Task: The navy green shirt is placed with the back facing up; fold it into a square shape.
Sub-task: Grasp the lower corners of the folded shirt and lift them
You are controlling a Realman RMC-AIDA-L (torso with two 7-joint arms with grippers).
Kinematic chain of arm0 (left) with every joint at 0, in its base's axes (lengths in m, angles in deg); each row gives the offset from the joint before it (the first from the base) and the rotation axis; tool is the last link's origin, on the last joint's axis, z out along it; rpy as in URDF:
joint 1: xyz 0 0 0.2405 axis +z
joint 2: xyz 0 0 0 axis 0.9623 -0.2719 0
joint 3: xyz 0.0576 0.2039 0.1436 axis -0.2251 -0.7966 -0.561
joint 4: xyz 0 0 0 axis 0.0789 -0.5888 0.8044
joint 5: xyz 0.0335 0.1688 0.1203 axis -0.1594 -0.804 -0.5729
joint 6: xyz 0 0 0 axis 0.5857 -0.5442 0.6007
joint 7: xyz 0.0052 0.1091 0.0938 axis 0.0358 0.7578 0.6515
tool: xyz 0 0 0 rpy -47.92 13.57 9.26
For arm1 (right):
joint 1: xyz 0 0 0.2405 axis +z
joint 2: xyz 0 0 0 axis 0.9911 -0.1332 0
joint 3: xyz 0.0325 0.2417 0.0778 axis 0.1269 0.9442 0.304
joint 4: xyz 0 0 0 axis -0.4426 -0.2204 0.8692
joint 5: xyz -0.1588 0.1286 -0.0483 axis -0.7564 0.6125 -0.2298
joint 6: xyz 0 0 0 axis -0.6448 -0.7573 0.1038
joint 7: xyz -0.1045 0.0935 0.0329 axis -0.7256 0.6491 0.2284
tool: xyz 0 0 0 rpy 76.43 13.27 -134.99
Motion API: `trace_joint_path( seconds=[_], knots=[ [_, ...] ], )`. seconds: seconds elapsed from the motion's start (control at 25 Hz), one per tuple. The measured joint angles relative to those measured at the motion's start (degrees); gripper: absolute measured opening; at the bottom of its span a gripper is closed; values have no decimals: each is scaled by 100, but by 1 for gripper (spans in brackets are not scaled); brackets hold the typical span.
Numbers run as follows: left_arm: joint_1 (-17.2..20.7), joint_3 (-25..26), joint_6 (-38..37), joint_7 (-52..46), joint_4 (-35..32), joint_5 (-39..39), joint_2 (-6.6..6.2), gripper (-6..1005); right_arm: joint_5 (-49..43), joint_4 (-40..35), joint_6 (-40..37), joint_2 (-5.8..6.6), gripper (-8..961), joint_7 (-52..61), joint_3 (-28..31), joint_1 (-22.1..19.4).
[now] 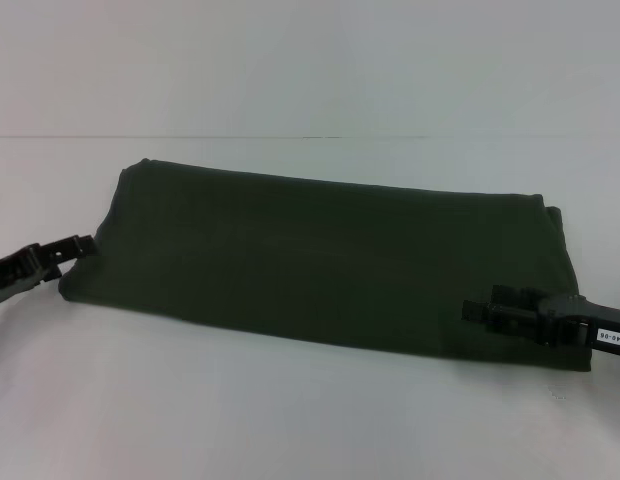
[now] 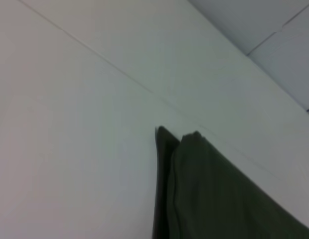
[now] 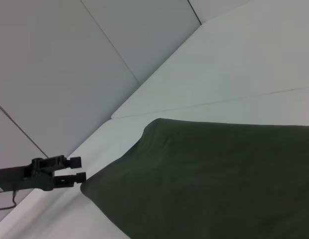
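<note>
Head view shows the navy green shirt [image 1: 320, 265], a large dark olive cotton T-shirt, lying already folded into a long, flat band across the pale white table [image 1: 290, 420]. Its plain fabric faces up, with no lettering visible. The band runs from the robot's left toward its right, the left end narrower and nearer the far side, the right end broader and closer to the robot. The near long edge is smooth and rounded; at the far right corner a second layer of cloth peeks out just past the top layer.

At the left end, the left gripper [image 1: 85, 245], a black two-fingered clamp, reaches in from the table edge, its tips at the shirt's near-left corner. From the right wrist camera the same left gripper [image 3: 77, 169] appears with its two fingers parted, a thin gap between them, tips just at the corner of the cloth and nothing pinched between them.

At the right end, the right gripper [image 1: 475, 310], black with a small white label on its body, lies over the near-right part of the shirt, tips hovering above the fabric. Its jaws are parted.

Left wrist view shows only a stacked corner of the shirt [image 2: 194, 189], two layers offset slightly, flat on the table.
</note>
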Motion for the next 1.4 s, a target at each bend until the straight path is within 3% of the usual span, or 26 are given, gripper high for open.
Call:
trace_joint_path(
  seconds=[0.28,0.72,1.08,1.4],
  knots=[
    [-62,-76,134,-12,25,-92,77,823,0,0,-5,0,932,-3,-3,5],
    [-150,-397,22,-80,129,-100,81,817,13,0,26,-8,932,-4,19,25],
    [-93,-252,56,-84,96,-80,73,812,15,0,33,-18,931,24,5,44],
    [-150,-478,90,-15,83,-100,80,448,15,0,4,-17,931,51,-3,59]
  ],
)
